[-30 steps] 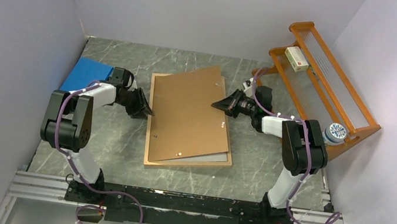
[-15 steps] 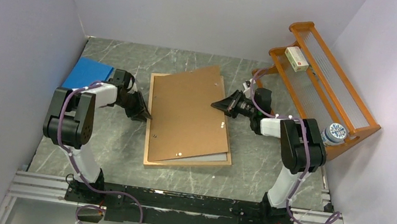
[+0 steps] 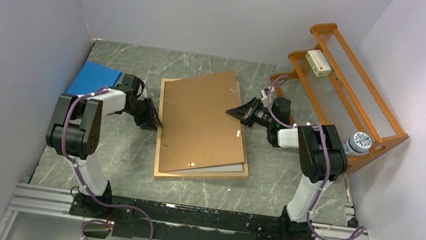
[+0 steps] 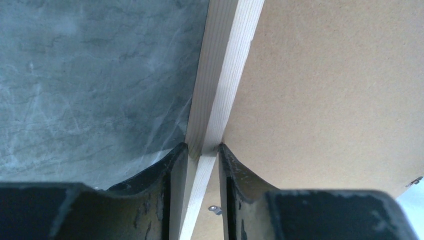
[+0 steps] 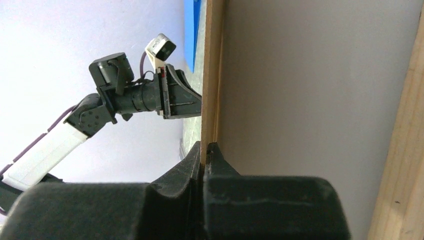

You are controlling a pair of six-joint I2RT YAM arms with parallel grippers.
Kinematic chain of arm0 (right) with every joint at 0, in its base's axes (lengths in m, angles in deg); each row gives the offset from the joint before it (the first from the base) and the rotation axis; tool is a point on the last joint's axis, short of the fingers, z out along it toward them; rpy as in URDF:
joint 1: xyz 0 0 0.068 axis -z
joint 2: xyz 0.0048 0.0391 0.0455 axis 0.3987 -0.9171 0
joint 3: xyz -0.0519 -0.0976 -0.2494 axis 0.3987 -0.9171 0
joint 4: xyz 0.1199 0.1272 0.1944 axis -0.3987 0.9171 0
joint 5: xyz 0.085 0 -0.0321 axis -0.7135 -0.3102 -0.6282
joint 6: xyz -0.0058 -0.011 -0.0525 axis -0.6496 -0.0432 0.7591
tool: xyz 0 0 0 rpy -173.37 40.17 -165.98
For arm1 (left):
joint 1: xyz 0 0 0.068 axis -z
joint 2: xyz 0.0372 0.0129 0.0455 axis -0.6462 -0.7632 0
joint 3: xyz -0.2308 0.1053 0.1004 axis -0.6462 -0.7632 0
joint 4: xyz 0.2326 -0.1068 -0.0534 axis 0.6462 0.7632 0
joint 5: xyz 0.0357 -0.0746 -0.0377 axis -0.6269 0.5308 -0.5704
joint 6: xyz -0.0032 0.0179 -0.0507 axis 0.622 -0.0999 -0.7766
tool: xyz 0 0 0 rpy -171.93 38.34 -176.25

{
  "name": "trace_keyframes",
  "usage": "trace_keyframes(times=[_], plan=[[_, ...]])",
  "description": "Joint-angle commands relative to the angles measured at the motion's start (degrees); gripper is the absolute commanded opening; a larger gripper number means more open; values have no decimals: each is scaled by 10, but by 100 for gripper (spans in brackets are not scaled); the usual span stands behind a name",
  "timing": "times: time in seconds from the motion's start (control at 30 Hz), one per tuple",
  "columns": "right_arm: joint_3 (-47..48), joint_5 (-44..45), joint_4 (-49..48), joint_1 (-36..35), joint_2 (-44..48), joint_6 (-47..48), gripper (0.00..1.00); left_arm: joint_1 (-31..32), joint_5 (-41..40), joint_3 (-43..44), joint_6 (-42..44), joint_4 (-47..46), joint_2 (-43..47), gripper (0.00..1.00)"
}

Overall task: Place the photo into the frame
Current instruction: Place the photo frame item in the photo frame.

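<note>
Your left pincer (image 4: 202, 150) has just narrowed onto the frame (image 4: 220, 75). Its fingers now clamp the left wooden border, pinning the frame mid-table (image 3: 264, 185). Your right pincer (image 5: 205, 150) is closed tight on the right edge of the hardboard backing panel (image 3: 201, 118), which lies skewed across the frame. That panel is what closes the frame, and it likely has to go down into it next. The photo isn't clearly showing. Only a pale strip (image 3: 228, 169) peeks from under the panel's near edge. A blue sheet (image 3: 94, 79) lies by the table's left edge, and a slatted rack (image 3: 354, 96) stands at the right.
</note>
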Motion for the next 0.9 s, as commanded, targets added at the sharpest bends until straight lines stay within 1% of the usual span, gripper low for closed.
trace_keyframes(times=[0.0,0.2,0.33,0.43,0.53,0.63,0.8,0.87], plan=[[5,30,-108,-5,0,13,0,2,-2,8,5,8,4,37],[-3,38,-123,-5,-7,13,0,2,0,8,-3,4,28,45],[3,32,-114,-5,-16,15,0,2,-3,14,-1,10,31,46],[2,33,-79,-6,-12,31,0,2,-6,13,0,11,28,46],[0,41,-30,-9,2,57,14,2,-6,12,-2,9,25,46],[10,59,53,-12,25,101,30,2,-7,15,-2,10,24,47],[51,92,212,-27,51,174,44,2,-5,21,-1,13,25,51],[71,114,272,-37,56,202,51,2,-2,22,-2,12,25,54]])
